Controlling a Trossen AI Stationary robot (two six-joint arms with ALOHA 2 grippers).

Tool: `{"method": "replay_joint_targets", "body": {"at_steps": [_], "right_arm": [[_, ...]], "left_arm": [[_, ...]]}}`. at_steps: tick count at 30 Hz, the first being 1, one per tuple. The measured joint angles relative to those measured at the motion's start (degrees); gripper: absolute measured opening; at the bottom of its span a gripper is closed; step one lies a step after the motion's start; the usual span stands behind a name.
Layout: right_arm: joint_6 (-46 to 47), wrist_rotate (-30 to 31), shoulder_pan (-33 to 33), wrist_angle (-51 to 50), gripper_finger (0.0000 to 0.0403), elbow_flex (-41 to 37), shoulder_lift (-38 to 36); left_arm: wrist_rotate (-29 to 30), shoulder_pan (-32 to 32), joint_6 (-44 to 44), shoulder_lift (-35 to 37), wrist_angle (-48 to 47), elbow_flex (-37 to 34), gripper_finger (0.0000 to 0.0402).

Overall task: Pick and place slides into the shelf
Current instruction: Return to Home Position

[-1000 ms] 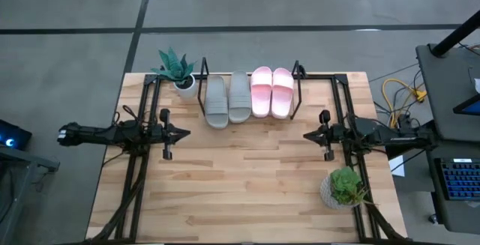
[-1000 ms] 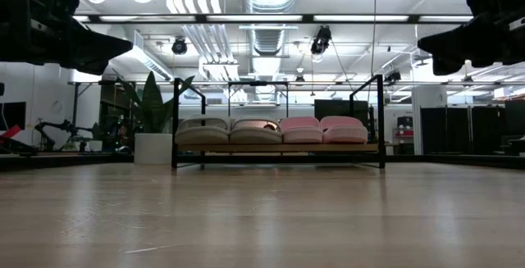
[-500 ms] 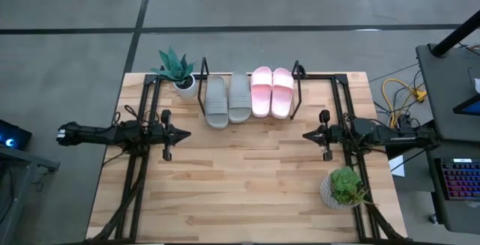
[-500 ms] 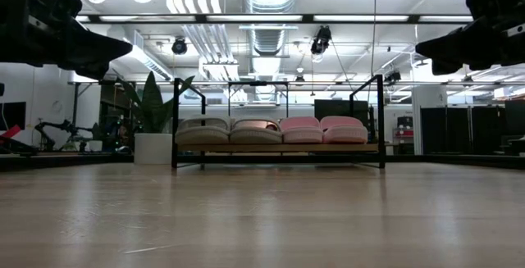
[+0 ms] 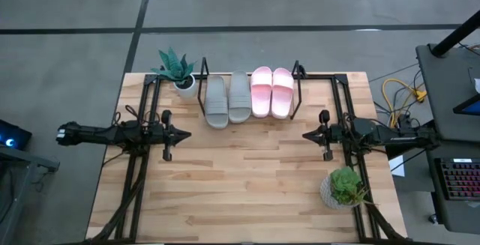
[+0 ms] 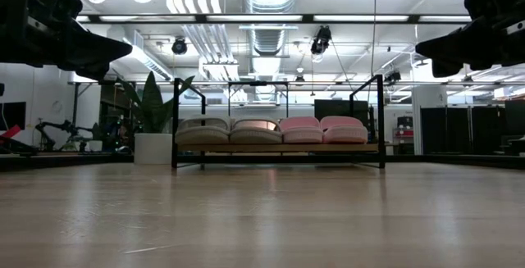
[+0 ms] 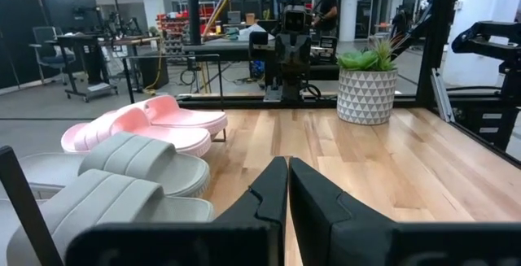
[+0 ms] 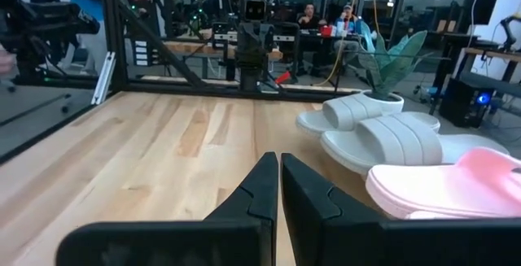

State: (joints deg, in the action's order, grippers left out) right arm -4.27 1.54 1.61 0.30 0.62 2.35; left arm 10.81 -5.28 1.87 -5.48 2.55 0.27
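As almost nothing is changed since a moment before, the four slides [image 5: 262, 91] are seen from above side by side on the shelf [image 5: 297, 80], both arms are held high in the low view, and the left gripper [image 7: 287, 168] and right gripper [image 8: 279, 162] are shown pressed together and empty by their wrist views (task judged finished).

Your left arm [image 5: 105, 134] and right arm [image 5: 382, 134] are slim matte black, thin cables [image 5: 126, 115] looping off; left gripper [image 5: 187, 133] and right gripper [image 5: 305, 135] have chunky angular black fingers [image 7: 264, 202].
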Motion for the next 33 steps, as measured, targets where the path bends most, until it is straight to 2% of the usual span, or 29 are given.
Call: {"method": "replay_joint_targets", "body": {"at_steps": [33], "right_arm": [[1.24,0.0,0.0,-0.03,0.0008,0.0,0.0]], "left_arm": [[-0.09,0.0,0.02,-0.11,0.02,0.0,0.0]]}}
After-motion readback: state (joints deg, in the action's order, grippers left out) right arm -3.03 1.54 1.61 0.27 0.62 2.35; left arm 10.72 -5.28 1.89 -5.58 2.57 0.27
